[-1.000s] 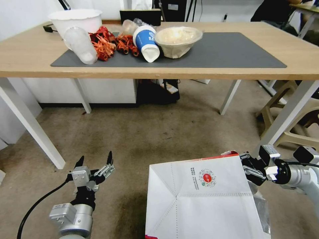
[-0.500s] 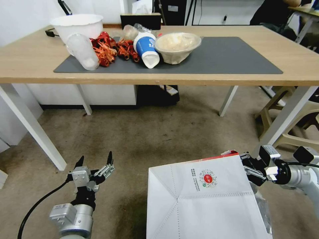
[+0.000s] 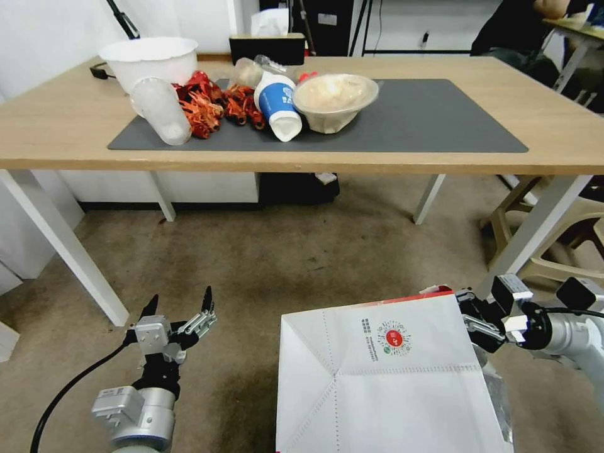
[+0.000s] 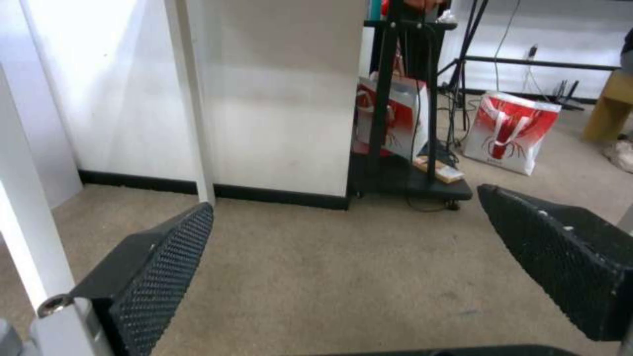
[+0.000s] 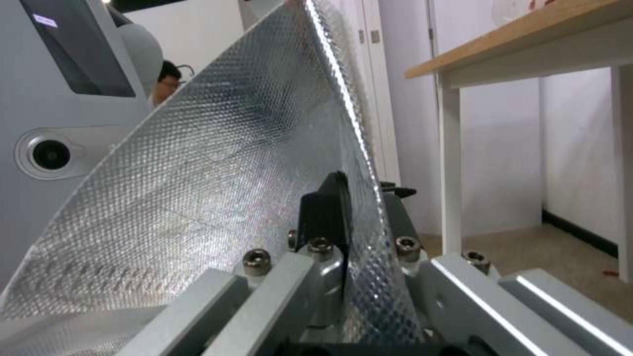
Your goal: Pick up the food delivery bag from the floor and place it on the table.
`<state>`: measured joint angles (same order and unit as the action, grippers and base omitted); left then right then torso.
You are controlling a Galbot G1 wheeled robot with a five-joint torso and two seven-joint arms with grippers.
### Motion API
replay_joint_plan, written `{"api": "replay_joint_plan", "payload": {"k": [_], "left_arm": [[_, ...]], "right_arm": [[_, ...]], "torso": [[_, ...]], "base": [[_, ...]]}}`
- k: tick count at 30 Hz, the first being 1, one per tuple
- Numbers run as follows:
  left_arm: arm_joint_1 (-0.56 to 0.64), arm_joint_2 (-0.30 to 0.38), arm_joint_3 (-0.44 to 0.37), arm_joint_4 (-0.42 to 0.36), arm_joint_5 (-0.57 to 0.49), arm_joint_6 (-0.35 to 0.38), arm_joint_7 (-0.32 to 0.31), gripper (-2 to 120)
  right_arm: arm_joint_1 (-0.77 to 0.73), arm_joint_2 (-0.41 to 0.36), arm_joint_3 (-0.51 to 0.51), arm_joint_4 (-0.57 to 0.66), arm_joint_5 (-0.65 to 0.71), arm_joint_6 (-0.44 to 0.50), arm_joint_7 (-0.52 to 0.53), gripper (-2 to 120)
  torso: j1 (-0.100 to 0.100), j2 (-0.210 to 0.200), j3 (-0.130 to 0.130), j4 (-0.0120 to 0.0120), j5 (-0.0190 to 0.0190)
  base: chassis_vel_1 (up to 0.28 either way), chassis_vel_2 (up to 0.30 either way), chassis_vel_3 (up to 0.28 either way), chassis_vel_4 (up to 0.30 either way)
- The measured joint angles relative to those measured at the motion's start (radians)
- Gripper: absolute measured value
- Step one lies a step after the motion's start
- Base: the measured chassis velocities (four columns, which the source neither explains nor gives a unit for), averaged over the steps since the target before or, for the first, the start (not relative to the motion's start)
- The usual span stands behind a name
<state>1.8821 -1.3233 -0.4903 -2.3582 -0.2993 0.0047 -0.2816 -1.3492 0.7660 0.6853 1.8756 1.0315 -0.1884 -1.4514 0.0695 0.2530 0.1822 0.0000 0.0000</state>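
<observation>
In the head view the food delivery bag (image 3: 384,384) sits at about 5 o'clock, tilted with a white folded panel and its small round red logo turned up toward the camera. The right pincer (image 3: 473,324) is at the bag's upper right corner, at roughly 4 o'clock, clenched on the bag's edge; in the right wrist view the silver foil lining (image 5: 217,173) runs straight between the two fingers (image 5: 330,207), pinched there. The bag's lower part runs past the edge of the head view, so whether it touches the floor (image 3: 296,251) cannot be told. The left pincer (image 3: 180,303) is at 7 o'clock, released, its fingers spread wide above bare carpet, well apart from the bag. The worktop (image 3: 553,113) spans the far side from 10 to 2 o'clock, carrying a dark grey mat (image 3: 428,119). On the mat's left part lie a clear plastic cup, a blue paper cup (image 3: 277,104) on its side, and red crayfish shells (image 3: 211,107).
</observation>
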Motion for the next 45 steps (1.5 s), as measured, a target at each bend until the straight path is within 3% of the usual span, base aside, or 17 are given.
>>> {"api": "replay_joint_plan", "payload": {"k": [45], "left_arm": [[0.017, -0.008, -0.002, -0.021, 0.018, 0.0, 0.008, 100]], "right_arm": [[0.005, 0.002, 0.003, 0.004, 0.006, 0.004, -0.004, 0]], "torso": [[0.056, 0.183, 0.127, 0.0, 0.0]], "base": [[0.0, 0.0, 0.0, 0.0]]}}
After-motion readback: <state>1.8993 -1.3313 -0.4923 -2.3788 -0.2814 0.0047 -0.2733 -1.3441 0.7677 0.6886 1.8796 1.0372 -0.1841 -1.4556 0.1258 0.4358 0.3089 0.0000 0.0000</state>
